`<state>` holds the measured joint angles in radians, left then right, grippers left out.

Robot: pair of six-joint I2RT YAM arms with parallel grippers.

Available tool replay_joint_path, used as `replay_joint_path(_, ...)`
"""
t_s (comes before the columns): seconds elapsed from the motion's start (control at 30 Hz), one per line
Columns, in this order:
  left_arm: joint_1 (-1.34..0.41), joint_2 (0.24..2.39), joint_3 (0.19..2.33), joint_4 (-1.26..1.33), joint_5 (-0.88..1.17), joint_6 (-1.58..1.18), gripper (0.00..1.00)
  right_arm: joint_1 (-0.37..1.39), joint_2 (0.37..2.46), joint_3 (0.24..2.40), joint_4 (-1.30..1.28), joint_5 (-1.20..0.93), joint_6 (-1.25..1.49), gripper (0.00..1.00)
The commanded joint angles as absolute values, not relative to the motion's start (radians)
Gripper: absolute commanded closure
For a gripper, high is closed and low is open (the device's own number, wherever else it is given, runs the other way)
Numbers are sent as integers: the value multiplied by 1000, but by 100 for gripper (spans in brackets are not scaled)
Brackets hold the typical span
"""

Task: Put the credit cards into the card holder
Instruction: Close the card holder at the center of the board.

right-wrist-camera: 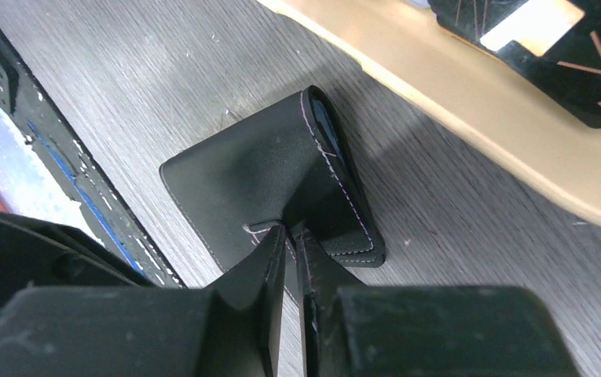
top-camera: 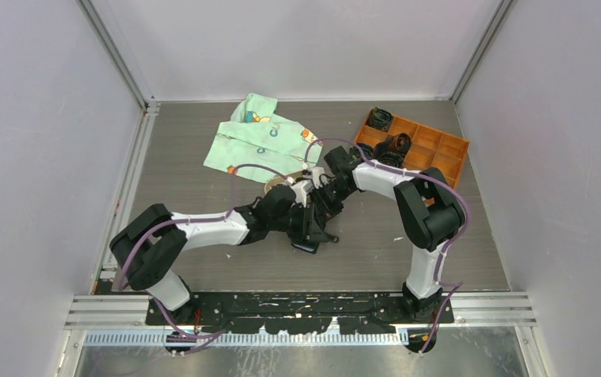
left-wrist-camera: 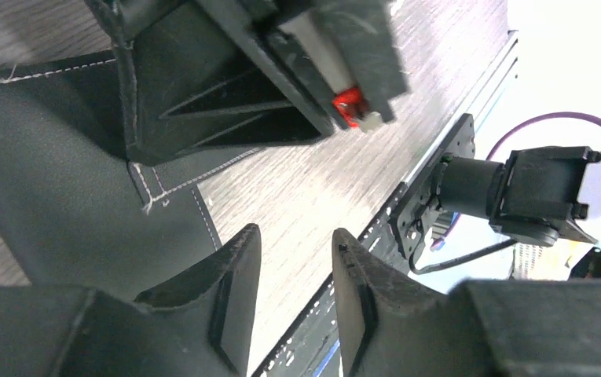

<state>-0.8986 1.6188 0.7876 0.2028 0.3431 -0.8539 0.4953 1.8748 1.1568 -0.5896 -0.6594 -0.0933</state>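
The right gripper (right-wrist-camera: 291,236) is clamped on a flap of the card holder (right-wrist-camera: 258,157); the left gripper (left-wrist-camera: 297,251), jaws apart and empty, stands just beside it.

**Matt leather, streaked wood grain and plain plastic being shown**

A matt, finely pebbled black leather-like skin, edged in pale thread, is being presented by the card holder (right-wrist-camera: 265,157), while a grey wood-grain finish with fine streaks is being displayed by the counter (right-wrist-camera: 124,78). The tan tray (right-wrist-camera: 454,94) is being seen as smooth and dull, and the black credit card (right-wrist-camera: 595,86) as glossy with coppery print. Matt black plastic is being shown by the right pincer (right-wrist-camera: 291,236) and left pincer (left-wrist-camera: 295,236). The green cloth (top-camera: 258,140) is being seen as soft, printed and creased, and the orange box (top-camera: 458,145) as plain plastic.
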Motion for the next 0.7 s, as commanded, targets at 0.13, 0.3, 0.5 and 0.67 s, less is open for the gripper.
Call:
replay_joint_path(0.13, -899, 1342, 757, 89, 221, -734, 53, 499, 1881, 1193, -648, -558, -168, 83)
replay_joint_path(0.3, -865, 1193, 630, 43, 112, -700, 39, 498, 1882, 1196, -658, -569, -179, 83)
replay_joint_path(0.5, -765, 1198, 468, 243, 217, -812, 36, 499, 1886, 1193, -663, -572, -198, 83)
replay_joint_path(0.67, -759, 1297, 455, 343, 244, -886, 36, 499, 1893, 1193, -672, -569, -213, 83)
